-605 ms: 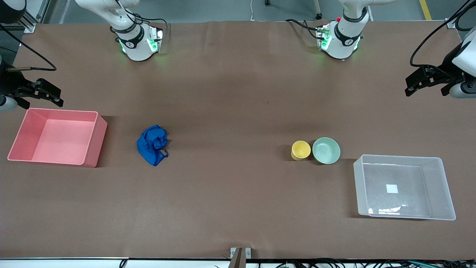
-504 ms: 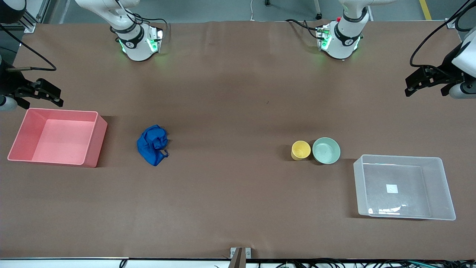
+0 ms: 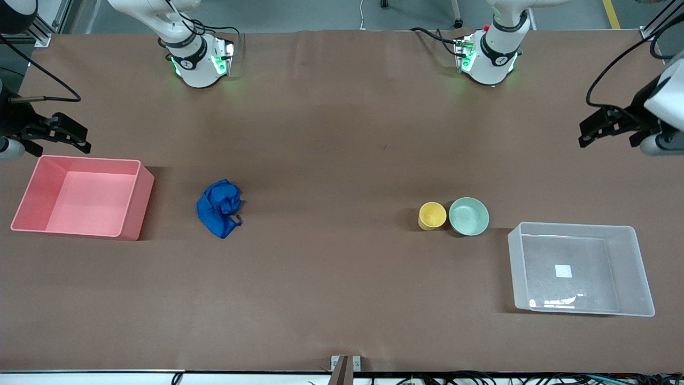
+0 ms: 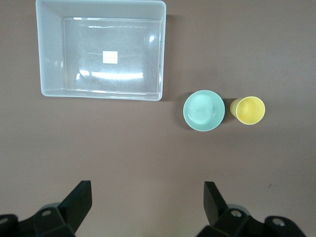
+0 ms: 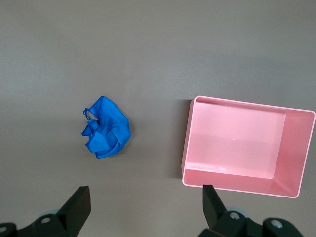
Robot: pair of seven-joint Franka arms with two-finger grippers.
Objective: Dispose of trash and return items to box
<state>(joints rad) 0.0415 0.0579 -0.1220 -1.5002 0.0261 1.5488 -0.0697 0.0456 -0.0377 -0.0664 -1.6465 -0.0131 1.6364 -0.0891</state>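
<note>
1. The left gripper (image 3: 597, 128) hangs in the air over the left arm's end of the table, fingers (image 4: 79, 197) spread wide and holding nothing.
2. Seen from the left wrist, the bowl (image 4: 204, 110) and the cup (image 4: 250, 110) sit ahead of the fingertips, well apart from them; the cup lies out past the line of one finger, the bowl just inside it.
3. The bowl (image 3: 468, 216) and cup (image 3: 432, 215) stand upright, just beside each other (whether they touch cannot be told).
4. The box (image 3: 582, 230) lies near the bowl, closer to the front camera, toward the left arm's end; a white sticker (image 3: 562, 271) sits on its bottom.
5. The right gripper (image 3: 67, 133) waits over the table by the pink bin (image 3: 138, 203), fingers (image 5: 78, 201) parted and bare.
6. From the right wrist, the wad (image 5: 107, 128) lies ahead of one fingertip, well apart, and the bin's wall (image 5: 187, 143) ahead of its mate.
7. The wad (image 3: 219, 207) rests on the table near the bin, toward the bowl's side of it.
</note>
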